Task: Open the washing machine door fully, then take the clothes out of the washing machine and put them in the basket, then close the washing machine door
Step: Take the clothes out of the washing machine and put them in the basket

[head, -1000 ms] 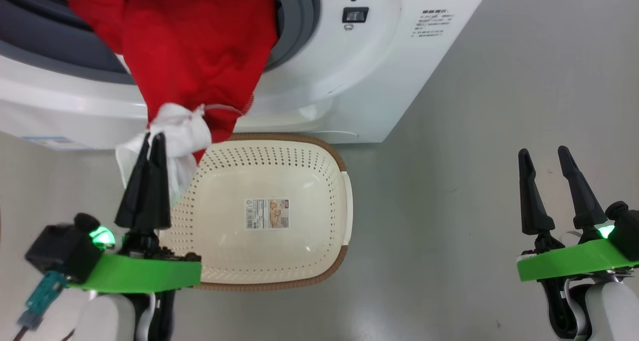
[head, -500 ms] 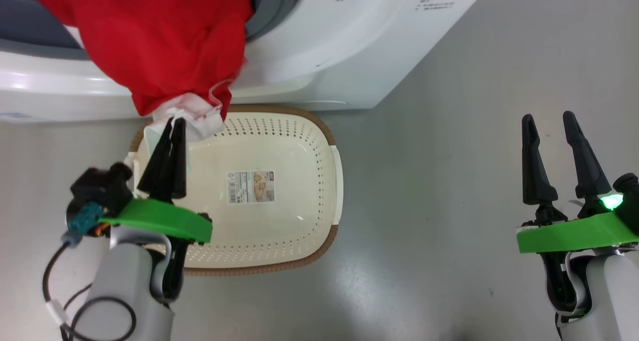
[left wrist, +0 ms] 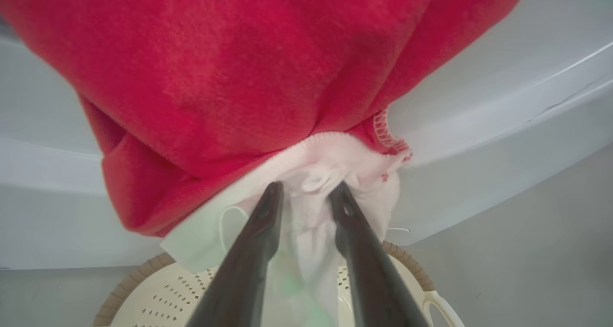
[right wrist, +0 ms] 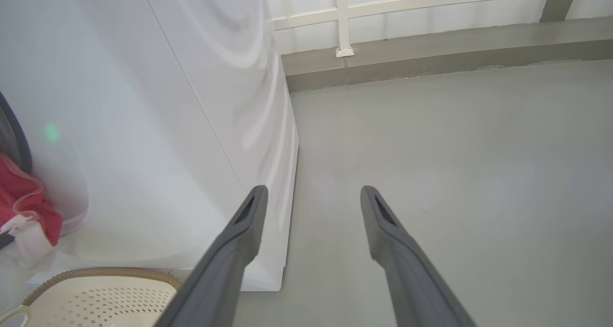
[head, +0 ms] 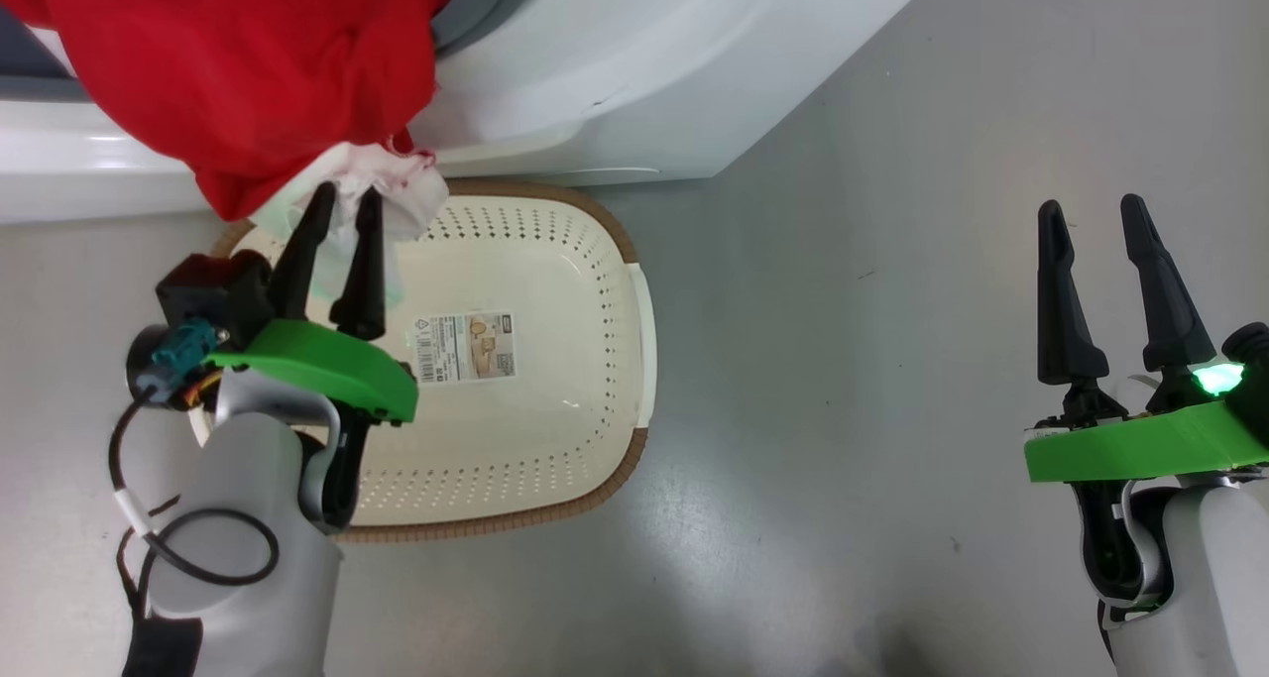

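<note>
The left gripper has its 2 fingers parted at the white trim of the clothes, pinching nothing, above the far left corner of the basket. The clothes hang out of the washing machine. Better to grip the red part and pull toward the basket's middle. The right gripper is spread, empty.

Bright, even light with soft glare on the washing machine and faint shadows on the floor. The left wrist view is slightly blurred, its edges bowed.

Head overhead; all views share basket
</note>
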